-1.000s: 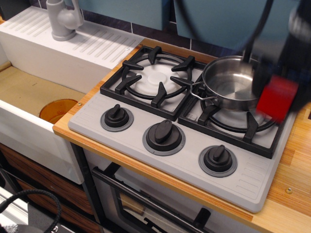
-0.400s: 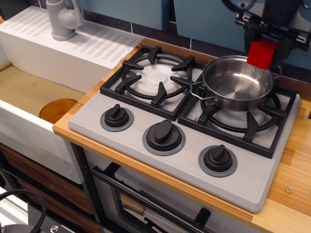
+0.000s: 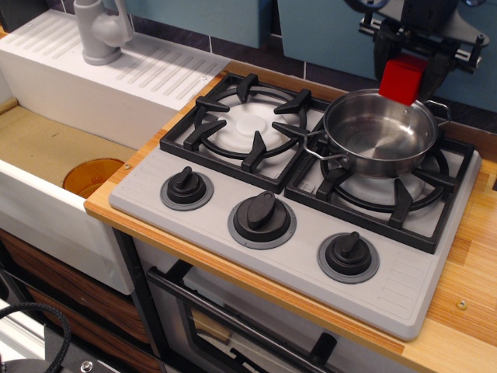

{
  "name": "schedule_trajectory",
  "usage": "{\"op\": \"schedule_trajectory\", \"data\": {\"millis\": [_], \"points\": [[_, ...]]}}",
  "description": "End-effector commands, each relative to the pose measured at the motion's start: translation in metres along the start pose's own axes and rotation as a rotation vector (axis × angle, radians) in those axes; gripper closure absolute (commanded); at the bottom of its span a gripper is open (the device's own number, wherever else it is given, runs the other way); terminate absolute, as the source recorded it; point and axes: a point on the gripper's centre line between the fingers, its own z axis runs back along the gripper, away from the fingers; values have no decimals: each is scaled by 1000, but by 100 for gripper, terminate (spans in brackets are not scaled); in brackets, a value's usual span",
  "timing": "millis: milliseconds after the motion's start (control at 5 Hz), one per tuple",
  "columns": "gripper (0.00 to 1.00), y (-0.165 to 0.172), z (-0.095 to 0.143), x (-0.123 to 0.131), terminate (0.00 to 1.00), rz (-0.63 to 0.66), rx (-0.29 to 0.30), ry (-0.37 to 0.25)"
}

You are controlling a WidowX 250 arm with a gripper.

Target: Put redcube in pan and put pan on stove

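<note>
The shiny steel pan (image 3: 380, 134) sits on the right burner grate of the grey stove (image 3: 233, 186), and its inside looks empty. My gripper (image 3: 404, 68) hangs at the top right, above the pan's far rim. It is shut on the redcube (image 3: 402, 79), which it holds in the air just over the back edge of the pan. The upper part of the gripper is cut off by the frame's top edge.
The left burner grate (image 3: 248, 124) is bare. Three black knobs (image 3: 262, 217) line the stove's front. A white sink unit (image 3: 62, 124) with a grey tap (image 3: 101, 31) stands to the left. A wooden counter (image 3: 466, 303) runs along the right.
The gripper with the redcube has moved from low at the right of the pan up and leftward, and now holds it above the pan's far rim. The pan has not moved.
</note>
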Motion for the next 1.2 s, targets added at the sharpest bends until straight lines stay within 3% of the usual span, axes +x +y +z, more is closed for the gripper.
{"op": "schedule_trajectory", "data": {"millis": [0,400,1000], "points": [[0,-15,25,2,0,27,7,-86],[0,-21,34,-1,0,39,19,-85],[0,39,55,0,0,-90,132,-92]]}}
